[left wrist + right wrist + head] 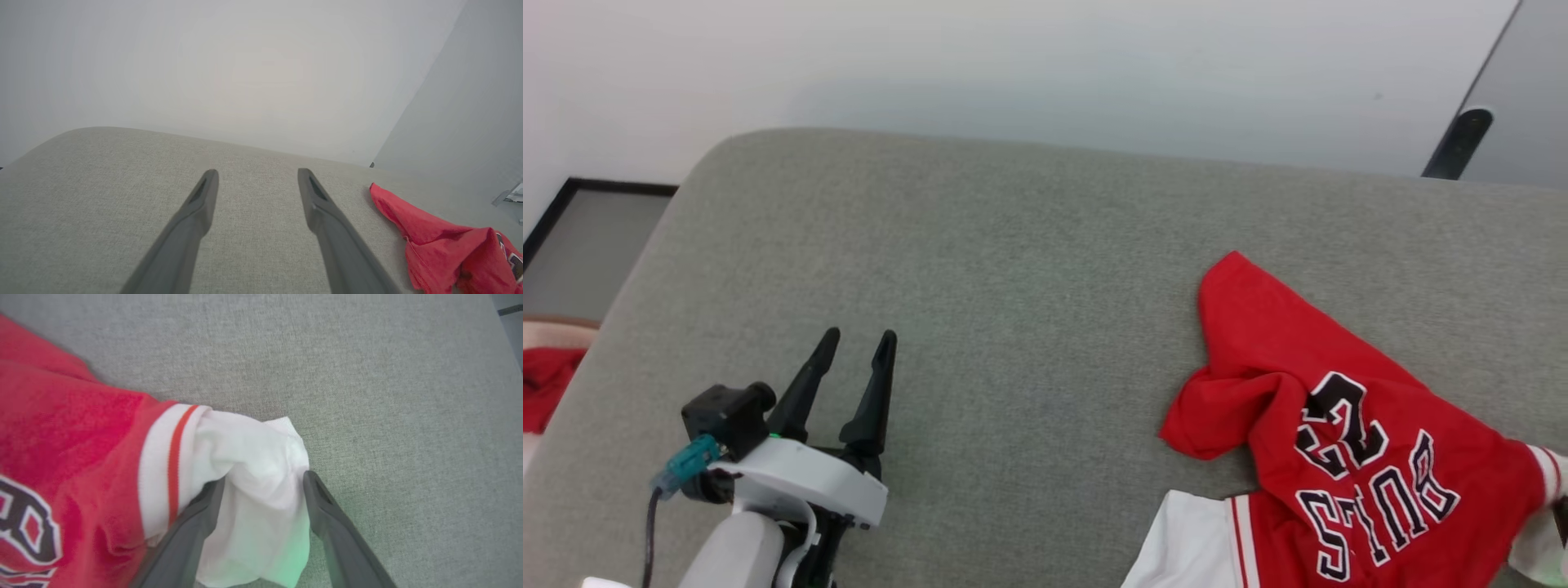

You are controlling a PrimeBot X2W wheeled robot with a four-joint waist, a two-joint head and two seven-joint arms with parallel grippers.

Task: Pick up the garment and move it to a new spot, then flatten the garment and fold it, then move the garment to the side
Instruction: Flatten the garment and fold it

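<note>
Red jersey shirt w/ white short sleeves (1258, 343) lies crumpled on wide grey woven-fabric cushion top (1013, 286), toward its R side in head view. It sits chest up, w/ black white-outlined "23" (1343, 425) and lettering (1380, 506) upside-down to the cam. One white sleeve w/ red-striped trim (1184, 539) runs off the bottom edge. R gripper (264, 479) is at the shirt's other white sleeve (245, 457): fingers spread wide, sleeve cloth bunched loose between them and touching both inner faces, not pinched. That sleeve rests on the grey fabric. L gripper (861, 335) is held well above bare cushion at lower L, well apart from the shirt, fingers spread, nothing between. Plain pale wall (1013, 65) behind cushion. Small red cloth (543, 384) shows at far L edge, off the cushion.
</note>
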